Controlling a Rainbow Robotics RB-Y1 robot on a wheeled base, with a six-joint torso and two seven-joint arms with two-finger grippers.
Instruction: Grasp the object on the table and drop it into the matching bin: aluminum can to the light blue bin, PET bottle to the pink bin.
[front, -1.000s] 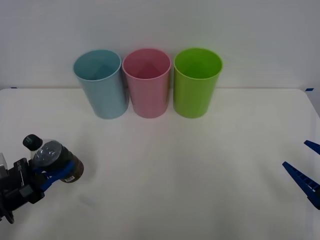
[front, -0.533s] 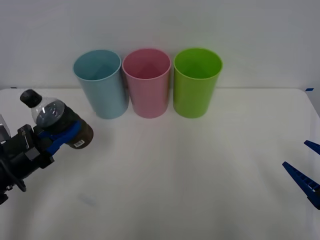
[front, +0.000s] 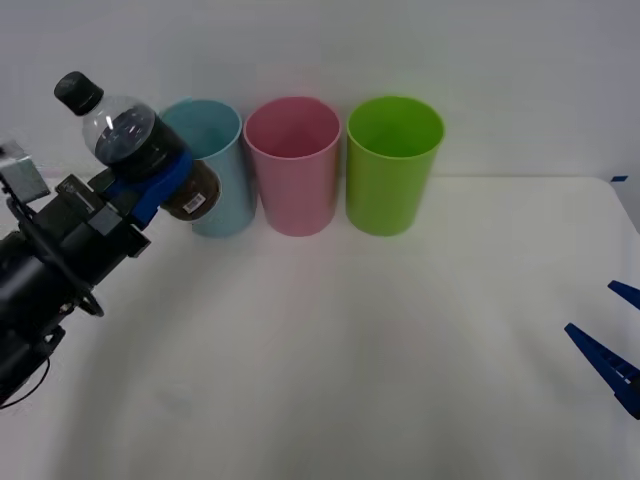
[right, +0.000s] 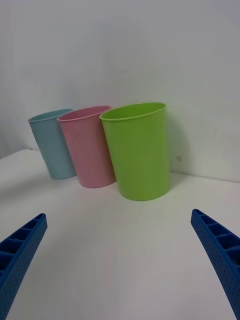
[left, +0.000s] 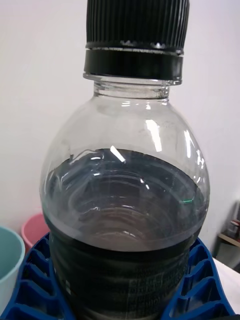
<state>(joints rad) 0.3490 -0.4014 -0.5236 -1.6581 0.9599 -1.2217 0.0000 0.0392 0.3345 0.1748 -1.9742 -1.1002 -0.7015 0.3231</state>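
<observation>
I am holding the left gripper (front: 150, 185) raised over the table's (front: 350, 330) left side, and its blue ribbed fingers (left: 30, 280) are clamping the PET bottle (front: 140, 150) around the dark label band. The bottle is hanging clear of the table, in front of the light blue bin (front: 215, 170) and overlapping its left rim in the front view. Its long axis is tilting: the black cap (front: 76, 91) is pointing up and to the left, the base down and to the right toward the bin. The pink bin (front: 293, 165) is standing just right of the light blue bin, then a green bin (front: 393, 163). The right gripper (right: 120, 265) is waiting near the table's right edge, fingers spread wide.
</observation>
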